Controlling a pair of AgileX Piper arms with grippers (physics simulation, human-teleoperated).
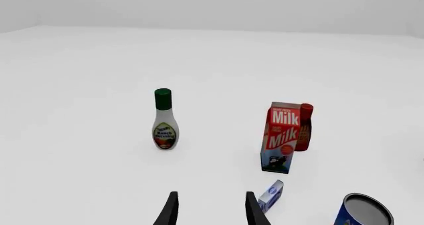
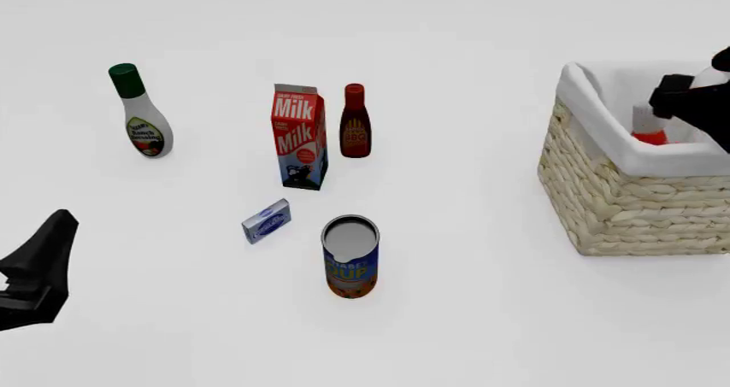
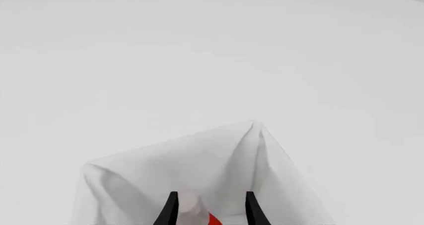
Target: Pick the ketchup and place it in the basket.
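Note:
The ketchup [image 2: 650,136] stands inside the basket [image 2: 621,195], only its white cap and a strip of red showing above the white cloth rim. My right gripper [image 2: 671,103] hangs over the basket just above the bottle. In the right wrist view its fingers [image 3: 250,210] are spread wide, with the ketchup [image 3: 192,205] cap low between them, close to one finger. My left gripper [image 2: 55,235] is at the near left of the table, open and holding nothing; its fingertips [image 1: 171,211] frame bare table in the left wrist view.
On the table stand a white bottle with a green cap [image 2: 142,114], a milk carton [image 2: 299,137], a darker red bottle [image 2: 355,122] just behind the carton, a small blue box [image 2: 266,221] and a blue can [image 2: 350,255].

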